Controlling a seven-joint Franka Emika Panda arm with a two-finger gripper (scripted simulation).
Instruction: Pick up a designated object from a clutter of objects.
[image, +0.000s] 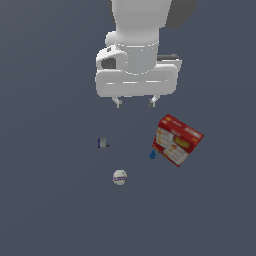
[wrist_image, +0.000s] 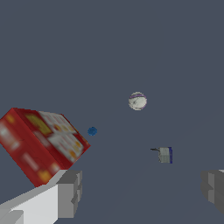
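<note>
**Four loose things on the counter, gripper spread above them**

Four objects lie on the dark grey-blue counter (image: 45, 210). Exterior view: arm enters from the top centre, its upper links cut off by the frame edge. Gripper (image: 135, 103) hangs in the upper middle, fingers spread wide with nothing between them; only the short finger ends show below the white hand body.

Tiny blue thing (image: 152, 155) sits right of centre, just beside the lower left corner of the red box (image: 177, 139). Too small and blurred to make out its shape; whether it touches the box cannot be told. The box has yellow-white panels and stands skewed, one corner pointing down; its print is unreadable.

Small grey-blue block (image: 103, 143) lies left of centre, well apart from the box. White ball (image: 119, 177) with a purple mark lies below the block, toward mid-frame.

Wrist view: both fingers cut off at the lower edge, one at lower left, one at lower right, wide gap between, gripper (wrist_image: 142, 192) holding nothing. Red box (wrist_image: 41, 142) fills the left middle, its lower corner hidden behind the left finger. Blue thing (wrist_image: 92, 131) is a blurred dot just off the box's right corner. Ball (wrist_image: 137, 101) sits above centre; block (wrist_image: 165, 155) right of centre.
</note>
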